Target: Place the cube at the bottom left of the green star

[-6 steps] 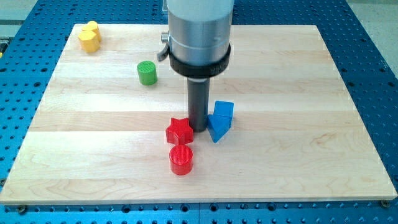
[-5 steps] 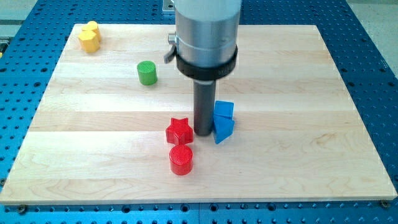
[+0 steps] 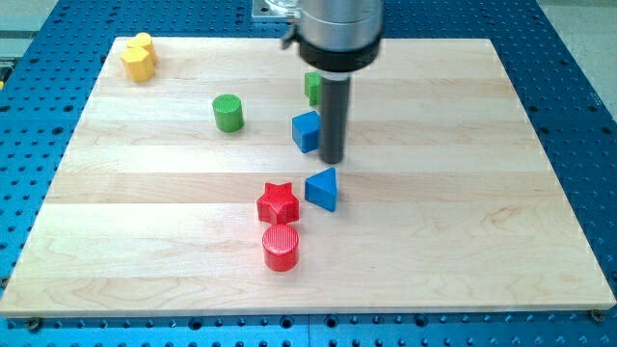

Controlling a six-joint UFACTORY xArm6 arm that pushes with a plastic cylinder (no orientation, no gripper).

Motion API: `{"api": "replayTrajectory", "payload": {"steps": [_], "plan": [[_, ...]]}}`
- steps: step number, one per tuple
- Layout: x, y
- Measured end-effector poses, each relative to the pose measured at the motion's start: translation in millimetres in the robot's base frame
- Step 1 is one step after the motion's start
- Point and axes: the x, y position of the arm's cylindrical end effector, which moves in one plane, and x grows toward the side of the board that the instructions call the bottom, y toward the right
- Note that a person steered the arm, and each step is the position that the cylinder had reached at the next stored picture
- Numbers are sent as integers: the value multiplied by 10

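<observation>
Blue is the colour we are steering by: the blue cube (image 3: 306,130) is sitting on the pale wooden counter (image 3: 463,241) just below and to the view's left of a green block (image 3: 312,87) that the arm is mostly hiding. We are judging that half-hidden green block to be the green star, though its shape is too covered to confirm. Our tip (image 3: 332,159) is moving just to the view's right of the cube, close against its side, perhaps touching it; we cannot tell for sure.

To do this step well, we are thinking short, gentle nudges are what is needed. The cube is already lying roughly where the task wants it, so any push should be light and aimed through its middle, so it slides without spinning. We should be keeping the rod away from the green block itself, since knocking it would move the very reference we are placing against.

As for jaws, we are carrying none: the arm ends in a plain dark rod, holding nothing, only pushing.

Further down the view, the blue triangular block (image 3: 324,188) is lying close to our tip, while the red star (image 3: 278,202) and the red cylinder (image 3: 281,248) are lying well clear. The green cylinder (image 3: 228,113) and the yellow block (image 3: 139,56) are sitting off to the view's left.
</observation>
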Motion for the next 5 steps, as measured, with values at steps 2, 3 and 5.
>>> {"api": "replayTrajectory", "payload": {"steps": [2,3,5], "plan": [[-504,-161],[-120,-182],[429,880]]}}
